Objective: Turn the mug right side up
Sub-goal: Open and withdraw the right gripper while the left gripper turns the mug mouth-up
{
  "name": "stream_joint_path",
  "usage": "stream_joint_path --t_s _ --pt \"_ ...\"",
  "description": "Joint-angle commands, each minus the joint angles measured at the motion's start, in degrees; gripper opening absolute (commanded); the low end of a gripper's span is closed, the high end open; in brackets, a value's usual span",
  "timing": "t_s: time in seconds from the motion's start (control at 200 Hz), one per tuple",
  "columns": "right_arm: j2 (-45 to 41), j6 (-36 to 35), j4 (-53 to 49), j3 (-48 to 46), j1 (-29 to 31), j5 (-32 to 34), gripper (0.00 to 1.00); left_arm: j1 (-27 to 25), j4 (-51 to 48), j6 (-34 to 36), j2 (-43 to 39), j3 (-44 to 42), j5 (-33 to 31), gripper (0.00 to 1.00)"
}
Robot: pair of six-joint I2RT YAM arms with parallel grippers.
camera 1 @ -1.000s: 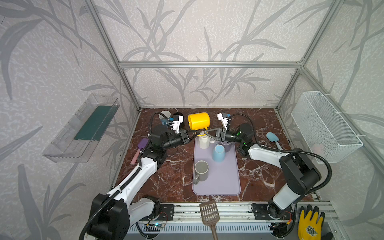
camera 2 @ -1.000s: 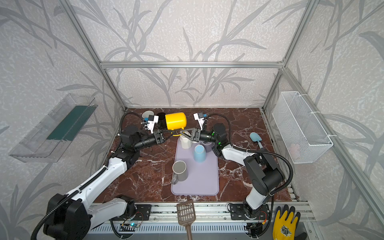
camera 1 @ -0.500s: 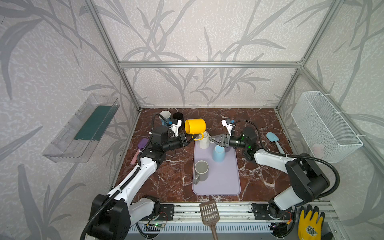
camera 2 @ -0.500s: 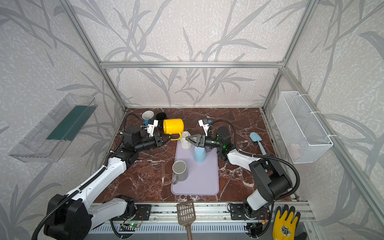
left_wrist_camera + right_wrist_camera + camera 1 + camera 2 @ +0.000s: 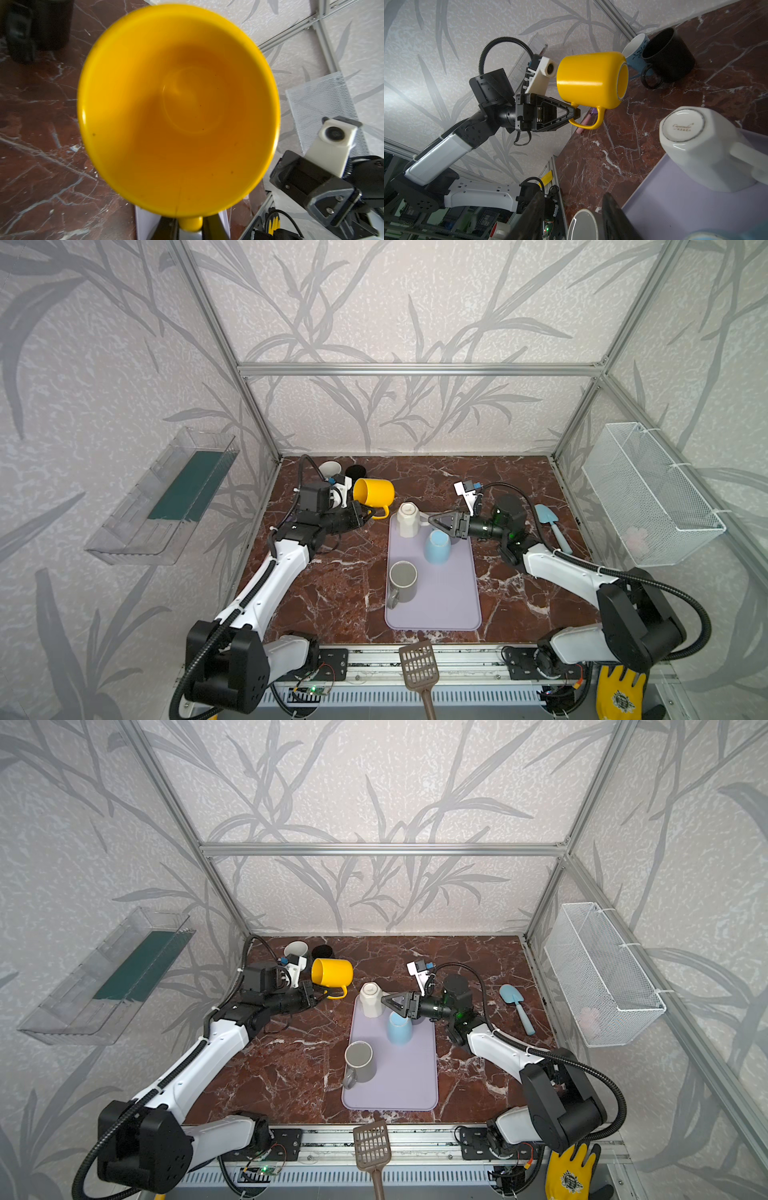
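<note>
Currently L tool (image 5: 574, 114) holds yellow mug (image 5: 589, 80) sideways by handle; R tool (image 5: 435, 522) empty.

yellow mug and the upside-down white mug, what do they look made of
The yellow mug is probably plastic, though glazed ceramic cannot be excluded: even satin colour, soft highlights, and a thin seam-like line inside near the handle in the left wrist view. The white mug is probably glazed ceramic: glossy faceted body, and a dull ringed base with a printed maker's mark.
</note>
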Motion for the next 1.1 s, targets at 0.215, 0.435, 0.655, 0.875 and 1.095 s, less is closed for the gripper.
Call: stream_joint_path --t_s 0.215,0.435,0.655,0.875,1.095 --pt "-5.0 -4.1 -5.8 -1.8 -0.8 2.4 0.46 0.2 -12.6 13.8 5.1 12.5 -5.9 0.00" --pt "-7.3 -5.1 -7.7 -2.4 -1.1 3.8 0.46 0.1 -18.1 17.0 9.6 18.5 -9.5 0.00" --pt "-8.9 -5.9 -9.5 -2.4 -1.2 4.3 0.45 -1.2 -20.5 18.2 14.6 23.5 -13.1 0.00" --pt "-9.9 -6.2 -10.8 -2.4 -1.4 4.7 0.45 -3.3 -22.6 19.6 21.0 29.0 -16.8 0.00" --pt "-10.6 -6.7 -12.0 -2.1 -1.5 5.0 0.45 -4.7 -24.7 20.0 29.2 36.7 -20.4 0.00"
